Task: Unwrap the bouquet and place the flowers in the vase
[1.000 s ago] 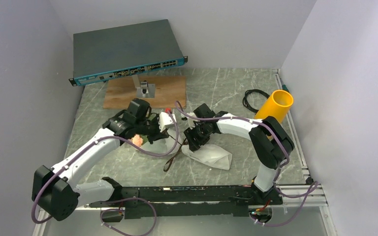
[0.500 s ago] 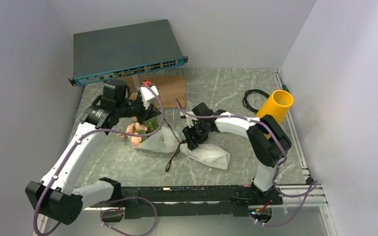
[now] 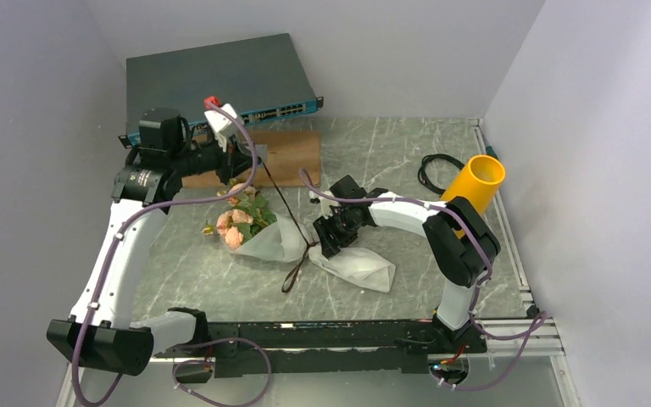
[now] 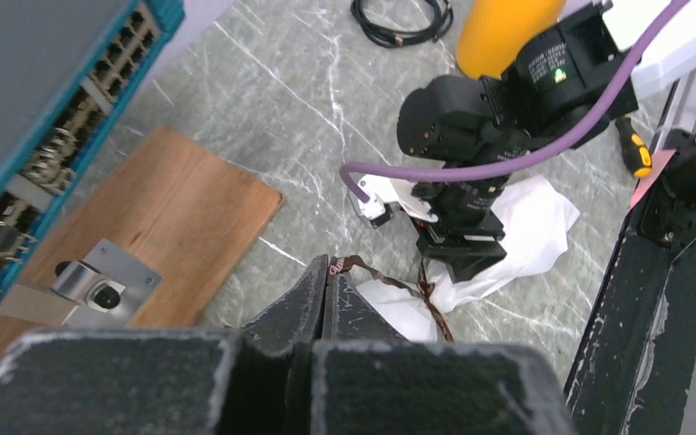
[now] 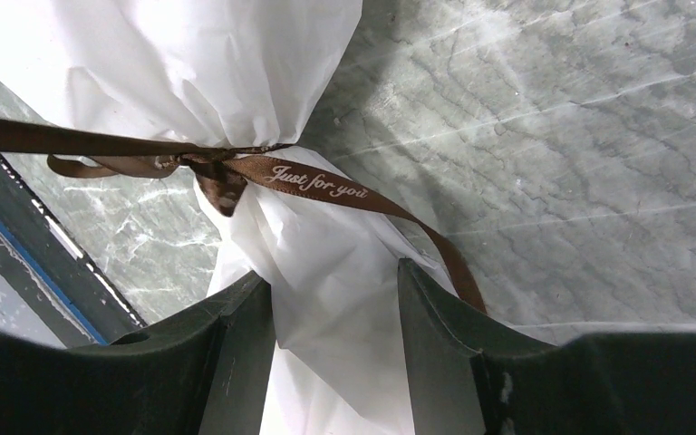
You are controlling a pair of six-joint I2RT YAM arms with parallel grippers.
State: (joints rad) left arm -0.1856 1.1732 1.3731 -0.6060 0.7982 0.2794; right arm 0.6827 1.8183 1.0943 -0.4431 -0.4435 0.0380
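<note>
The bouquet [image 3: 239, 222] lies on the table with its pink and peach roses to the left, its white paper [image 5: 263, 63] cinched by a brown ribbon [image 5: 313, 184]. My left gripper [image 3: 254, 161] is raised near the wooden board. In the left wrist view it [image 4: 329, 265] is shut on the ribbon's end, and the ribbon runs taut down to the knot [image 3: 308, 246]. My right gripper [image 3: 332, 242] presses down on the wrapped stems, and its fingers [image 5: 421, 304] are half open astride the paper just below the knot. The yellow-orange vase [image 3: 475, 182] stands at the right.
A network switch [image 3: 216, 89] sits propped at the back over a wooden board [image 3: 292, 157] that carries a metal bracket [image 4: 100, 285]. A black cable coil [image 3: 436, 170] lies behind the vase. A screwdriver [image 4: 634, 149] lies by the right rail.
My left arm has risen and swung back to the left with the ribbon end, drawing it taut and uncovering the roses. The right gripper has held its place on the paper.
</note>
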